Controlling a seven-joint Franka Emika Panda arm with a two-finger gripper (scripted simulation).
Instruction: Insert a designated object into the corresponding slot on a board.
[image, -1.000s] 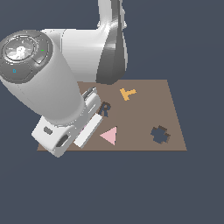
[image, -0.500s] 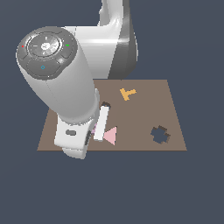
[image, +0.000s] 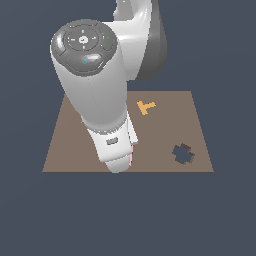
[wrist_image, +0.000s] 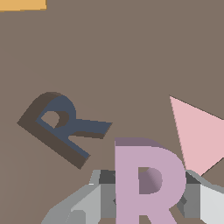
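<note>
A flat brown board (image: 70, 130) lies on a plain dark blue-grey floor. In the wrist view, the dark R-shaped slot (wrist_image: 61, 127) sits empty; just beside it the gripper (wrist_image: 146, 205) is clamped on the lilac R piece (wrist_image: 146, 181), with a pink triangle (wrist_image: 197, 138) alongside.

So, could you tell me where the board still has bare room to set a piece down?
The board is bare between the orange T piece and the cross-shaped recess. In the wrist view there is open brown surface beyond the R-shaped slot. It is crowded around the lilac R, between slot and pink triangle.
</note>
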